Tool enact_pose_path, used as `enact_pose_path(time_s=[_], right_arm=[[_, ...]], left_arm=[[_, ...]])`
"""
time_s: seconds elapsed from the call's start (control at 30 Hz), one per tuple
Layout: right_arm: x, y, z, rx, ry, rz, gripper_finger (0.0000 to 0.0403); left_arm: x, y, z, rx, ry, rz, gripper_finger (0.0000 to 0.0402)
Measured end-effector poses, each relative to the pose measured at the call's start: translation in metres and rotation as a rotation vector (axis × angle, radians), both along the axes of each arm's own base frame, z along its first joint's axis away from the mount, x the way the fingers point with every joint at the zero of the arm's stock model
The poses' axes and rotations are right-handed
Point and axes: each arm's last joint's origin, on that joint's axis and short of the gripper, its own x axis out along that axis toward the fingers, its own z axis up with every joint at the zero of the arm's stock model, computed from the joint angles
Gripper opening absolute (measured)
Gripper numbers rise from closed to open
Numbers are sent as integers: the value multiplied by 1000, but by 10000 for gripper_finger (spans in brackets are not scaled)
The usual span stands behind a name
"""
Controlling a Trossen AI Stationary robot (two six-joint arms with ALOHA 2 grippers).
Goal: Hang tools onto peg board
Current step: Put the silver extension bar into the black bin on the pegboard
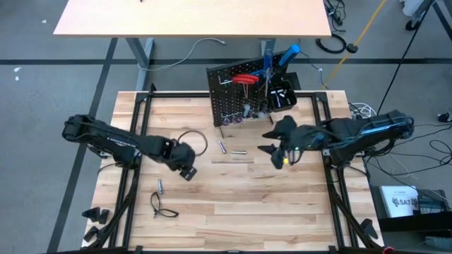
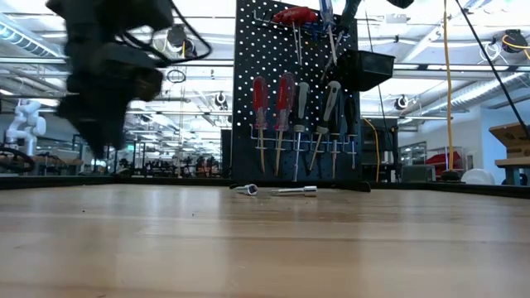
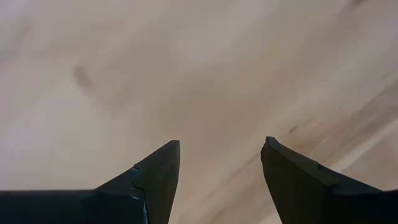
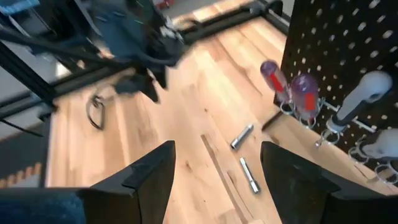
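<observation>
The peg board (image 1: 246,95) stands upright at the far edge of the tabletop (image 1: 233,204), so hung screwdrivers (image 2: 286,120) sit handle-up in its hook rail. Two silver bits (image 4: 246,158) lie flat on the tabletop, not yet hung. The right gripper (image 4: 217,171) hovers with jaws released and empty; the bits lie just ahead of and below the jaws, the peg board beside them. The left gripper (image 3: 221,165) points down at bare wood, jaws released and empty; a third bit (image 1: 159,186) lies near it.
</observation>
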Motion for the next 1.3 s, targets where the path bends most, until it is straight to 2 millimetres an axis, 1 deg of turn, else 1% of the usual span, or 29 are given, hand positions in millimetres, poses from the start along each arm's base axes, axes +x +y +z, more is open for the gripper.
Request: enact_pose_path(time_s=[0.17,0.23,0.33,0.43,0.57,0.7,0.87,0.93,1.0,1.13,1.3], right_arm=[[25,6,-20,-33,73,22,227],[35,9,-27,-35,90,72,227],[51,15,-35,-20,86,171,227],[64,20,-43,-15,75,227,227],[75,23,-51,-23,69,254,227],[81,23,-54,-9,60,282,227],[84,18,-53,-17,40,277,227],[85,16,-53,-18,36,270,227],[85,15,-53,-18,35,266,227],[86,15,-52,-17,23,266,227],[86,15,-51,-10,21,276,227]], left_arm=[[-16,-26,1,10,79,90,226],[-26,-36,3,25,109,162,226],[-38,-50,8,33,101,273,226],[-48,-62,9,27,97,361,226],[-62,-72,6,62,169,475,226],[-70,-81,3,79,203,540,226],[-69,-87,-4,92,223,554,226],[-71,-87,-11,108,251,554,226],[-72,-87,-20,82,263,554,226],[-73,-87,-36,30,214,565,226],[-79,-81,-48,58,225,569,226]])
